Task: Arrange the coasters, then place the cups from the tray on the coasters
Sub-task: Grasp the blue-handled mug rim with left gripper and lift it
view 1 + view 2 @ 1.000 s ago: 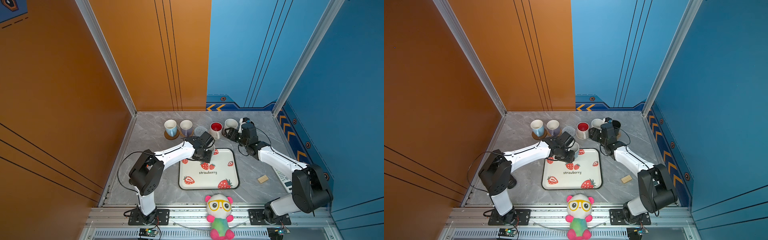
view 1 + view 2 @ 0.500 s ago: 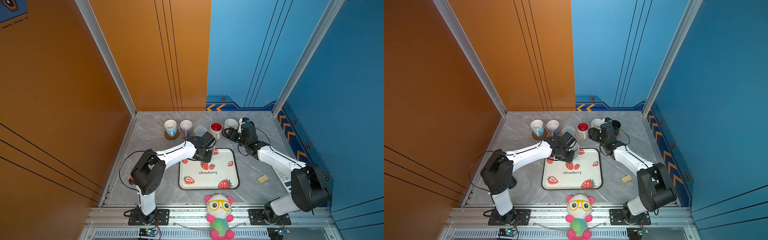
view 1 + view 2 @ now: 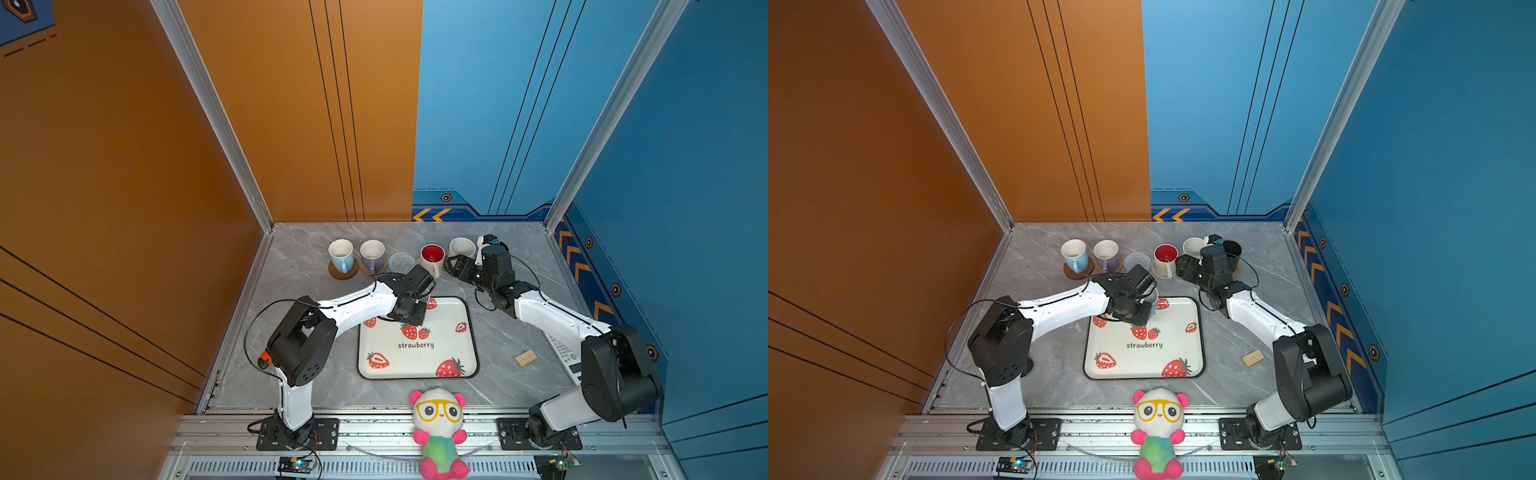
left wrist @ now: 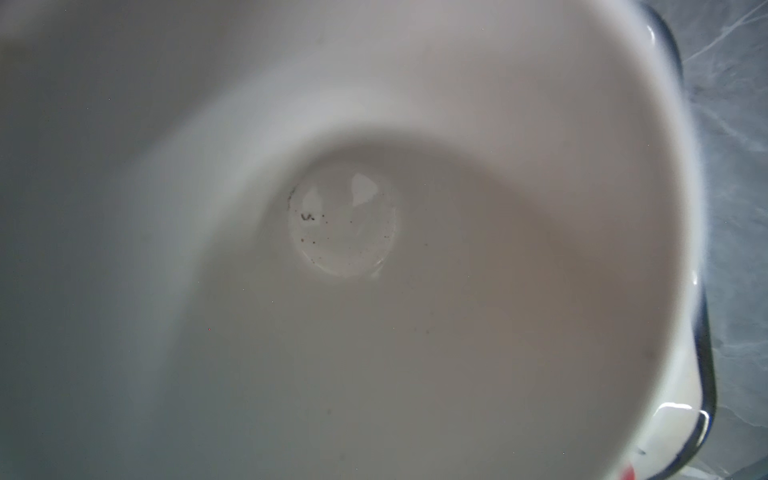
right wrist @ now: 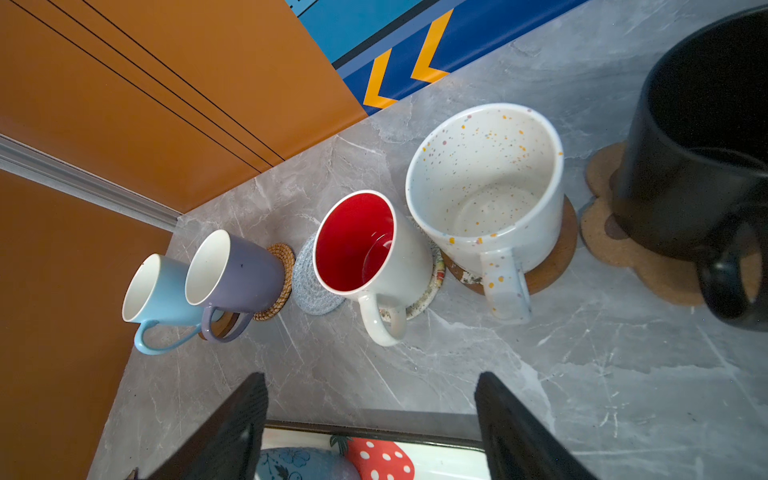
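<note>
The left pincer (image 3: 1144, 305) hangs straight down over the one mug (image 4: 340, 224) left on the tray (image 3: 415, 361), at the tray's far edge. The view from its wrist looks right into the mug's white bowl, so the fingers probably straddle the wall, one inside and one outside, a sound way to lift a mug without the handle. Neither finger shows in any view, so I cannot tell whether they are spread or already pinching the wall. Just beyond this pincer lies the grey-blue coaster (image 3: 401, 262), the only bare one, in the gap between the lavender mug (image 3: 372, 254) and the red-lined mug (image 3: 432, 254). That is evidently the slot meant for this mug, a short lift and reach ahead. Both neighbours stand close, so the mug would need to come down plumb. The right pincer (image 5: 370, 378) is spread wide and empty, hovering just in front of the red-lined mug and the speckled mug (image 5: 486, 183), with the black mug (image 5: 706, 145) off to its side, each on its coaster. It seems held back to keep the middle free.
</note>
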You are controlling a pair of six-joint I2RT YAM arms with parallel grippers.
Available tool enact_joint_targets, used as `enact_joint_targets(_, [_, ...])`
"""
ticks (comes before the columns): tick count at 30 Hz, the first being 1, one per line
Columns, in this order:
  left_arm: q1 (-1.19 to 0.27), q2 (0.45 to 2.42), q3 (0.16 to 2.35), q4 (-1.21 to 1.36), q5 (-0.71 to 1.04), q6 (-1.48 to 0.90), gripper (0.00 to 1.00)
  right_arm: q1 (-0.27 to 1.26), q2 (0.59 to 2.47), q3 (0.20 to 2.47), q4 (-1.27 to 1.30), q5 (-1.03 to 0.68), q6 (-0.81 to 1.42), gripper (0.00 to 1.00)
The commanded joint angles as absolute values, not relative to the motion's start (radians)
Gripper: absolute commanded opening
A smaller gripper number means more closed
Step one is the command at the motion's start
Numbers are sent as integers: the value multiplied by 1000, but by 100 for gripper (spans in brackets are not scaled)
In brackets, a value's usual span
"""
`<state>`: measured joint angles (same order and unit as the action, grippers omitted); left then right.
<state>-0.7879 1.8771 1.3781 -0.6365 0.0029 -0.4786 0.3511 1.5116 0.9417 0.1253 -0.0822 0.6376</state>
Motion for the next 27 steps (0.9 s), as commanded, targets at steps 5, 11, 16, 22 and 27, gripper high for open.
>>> enact_joint_targets(5, [-798, 1893, 1408, -672, -21, -463, 23, 341, 1533, 974, 132, -109, 657, 77])
enact_joint_targets(11, [-798, 1893, 1407, -686, -43, -463, 0, 341, 1537, 977, 129, -115, 657, 77])
enact_joint_targets(16, [-799, 1883, 1405, -704, -66, -460, 0, 341, 1536, 974, 127, -115, 657, 77])
enact_joint_targets(22, [-807, 1849, 1393, -715, -123, -445, 0, 341, 1537, 977, 126, -117, 658, 77])
enact_joint_targets(27, [-810, 1823, 1381, -722, -155, -443, 0, 341, 1537, 978, 124, -120, 658, 77])
